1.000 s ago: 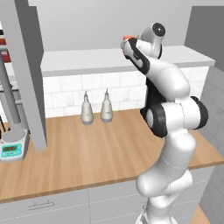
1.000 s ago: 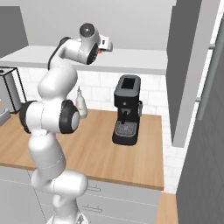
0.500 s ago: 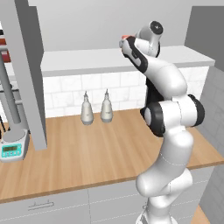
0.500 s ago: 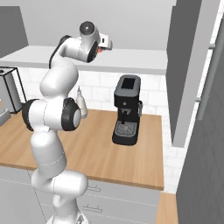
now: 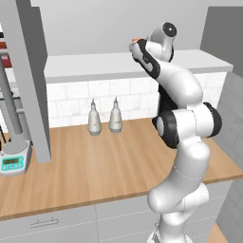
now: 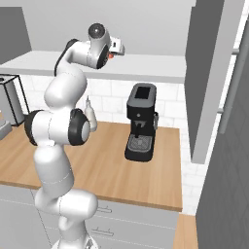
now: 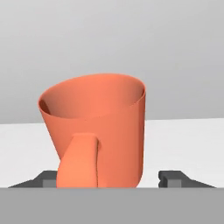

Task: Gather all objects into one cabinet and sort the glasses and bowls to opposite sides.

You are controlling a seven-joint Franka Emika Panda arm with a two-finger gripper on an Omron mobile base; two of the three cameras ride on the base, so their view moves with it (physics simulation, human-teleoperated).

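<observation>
An orange cup with a handle stands on the white shelf floor of the cabinet, right in front of the hand camera, and looks tilted in that view. My gripper is open, with one fingertip by the handle side and the other a small gap away from the cup's wall. In the left base view the gripper reaches onto the shelf with a sliver of the orange cup at its tip. The right base view has the gripper at the same shelf.
Two grey shakers stand on the wooden counter below the shelf. A black coffee machine sits to the right. Grey door panels hang open at both sides. A small scale is at far left.
The hand has edged slightly further in over the shelf toward the cup. The rest of the arm and the scene look the same.
</observation>
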